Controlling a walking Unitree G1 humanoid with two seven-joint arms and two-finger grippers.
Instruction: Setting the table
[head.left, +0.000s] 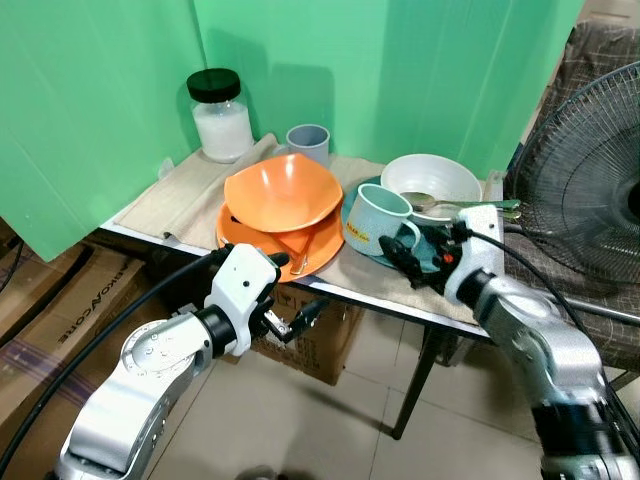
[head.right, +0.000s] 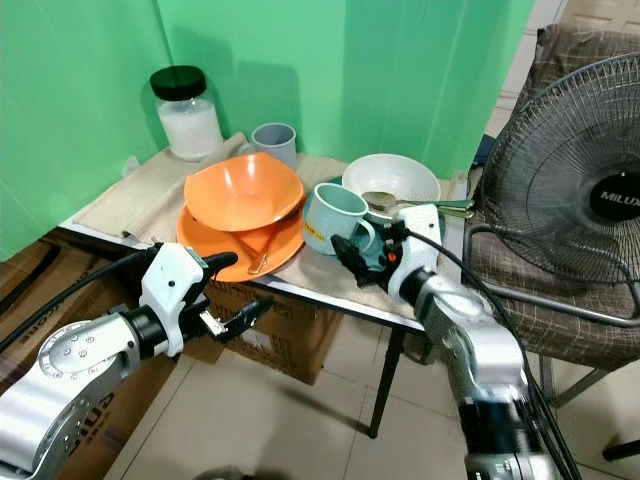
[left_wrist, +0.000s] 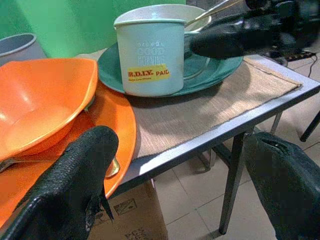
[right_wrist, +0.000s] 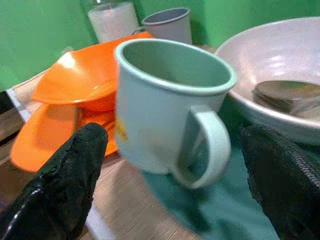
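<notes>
A pale green mug (head.left: 377, 218) stands on a teal plate (left_wrist: 215, 70) near the table's front edge. My right gripper (head.left: 412, 250) is open just in front of the mug, one finger (right_wrist: 75, 170) on each side of its handle, not touching it. Left of the mug an orange bowl (head.left: 282, 190) rests tilted on an orange plate (head.left: 320, 245), with a metal utensil (head.right: 258, 262) under it. My left gripper (head.left: 292, 288) hangs open in front of the orange plate. A white bowl (head.left: 432, 178) holding a spoon (head.left: 430, 203) sits behind the mug.
A grey cup (head.left: 308, 143) and a black-lidded jar (head.left: 221, 118) stand at the back of the cloth-covered table (head.left: 380, 295). A large fan (head.left: 590, 180) is close on the right. Cardboard boxes (head.left: 60, 300) lie under the table on the left.
</notes>
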